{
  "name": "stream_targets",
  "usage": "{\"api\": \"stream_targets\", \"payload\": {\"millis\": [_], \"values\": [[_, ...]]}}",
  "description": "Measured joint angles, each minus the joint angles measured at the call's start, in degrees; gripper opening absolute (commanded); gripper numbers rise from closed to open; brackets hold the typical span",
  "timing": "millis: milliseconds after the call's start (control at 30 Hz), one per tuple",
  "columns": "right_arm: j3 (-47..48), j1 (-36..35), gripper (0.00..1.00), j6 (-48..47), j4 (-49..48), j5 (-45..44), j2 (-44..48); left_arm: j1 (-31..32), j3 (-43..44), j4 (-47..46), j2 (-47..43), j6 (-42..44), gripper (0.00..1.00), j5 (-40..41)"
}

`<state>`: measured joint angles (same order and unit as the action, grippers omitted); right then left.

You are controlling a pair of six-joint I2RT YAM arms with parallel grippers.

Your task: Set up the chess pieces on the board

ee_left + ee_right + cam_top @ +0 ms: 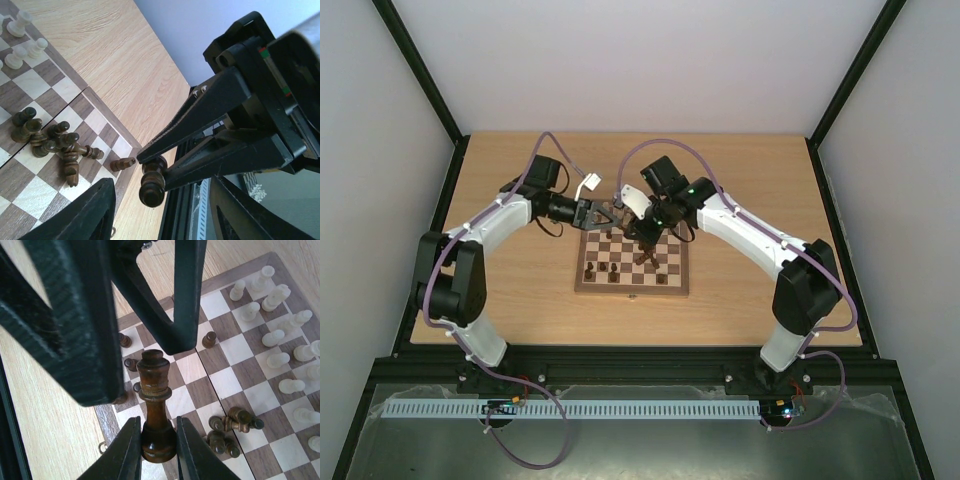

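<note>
My right gripper [158,426] is shut on the base of a tall dark brown chess piece [154,385], held in the air over the board [632,289] near its far edge. In the left wrist view that same piece [153,183] sticks out from the right gripper's fingers [200,107]. My left gripper [160,202] is open, its fingers [75,325] on either side of the piece's head and apart from it. Both grippers meet in the top view, the left gripper [605,213] and the right gripper [645,240].
Several dark pieces [55,145] lie in a heap on the board, and one [122,163] stands by its border. Pale pieces [280,315] stand along the opposite side. Dark pawns [209,339] stand near the held piece. Bare wooden table [750,180] surrounds the board.
</note>
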<state>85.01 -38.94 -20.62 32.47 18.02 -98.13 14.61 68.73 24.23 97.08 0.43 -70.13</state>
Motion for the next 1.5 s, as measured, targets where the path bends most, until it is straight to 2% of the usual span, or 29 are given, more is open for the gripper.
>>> {"api": "stream_targets", "payload": {"millis": [467,933,1000,1100,1167,1333,1500], "values": [[0.0,-0.5,0.08,-0.2,-1.1,0.0,0.0,0.1,0.0,-0.6,0.2,-1.9,0.34,-1.0],[0.0,-0.5,0.09,-0.2,-1.7,0.1,0.0,0.5,0.0,-1.4,1.2,-2.5,0.21,-1.0],[0.0,-0.5,0.12,-0.2,-1.9,0.2,0.0,0.5,0.0,-1.4,1.2,-2.5,0.19,-1.0],[0.0,-0.5,0.34,-0.3,-1.9,0.2,0.0,0.5,0.0,-1.6,1.2,-2.4,0.18,-0.9],[0.1,-0.5,0.43,0.2,-1.9,0.0,0.0,0.5,0.0,-1.6,1.2,-2.4,0.18,-0.7],[2.6,0.9,0.52,3.4,-1.1,1.6,0.5,0.5,1.0,-0.2,1.2,-0.8,0.16,4.5],[2.7,8.2,0.53,7.0,0.9,3.4,5.1,0.9,5.5,3.5,1.1,4.3,0.15,10.9]]}}
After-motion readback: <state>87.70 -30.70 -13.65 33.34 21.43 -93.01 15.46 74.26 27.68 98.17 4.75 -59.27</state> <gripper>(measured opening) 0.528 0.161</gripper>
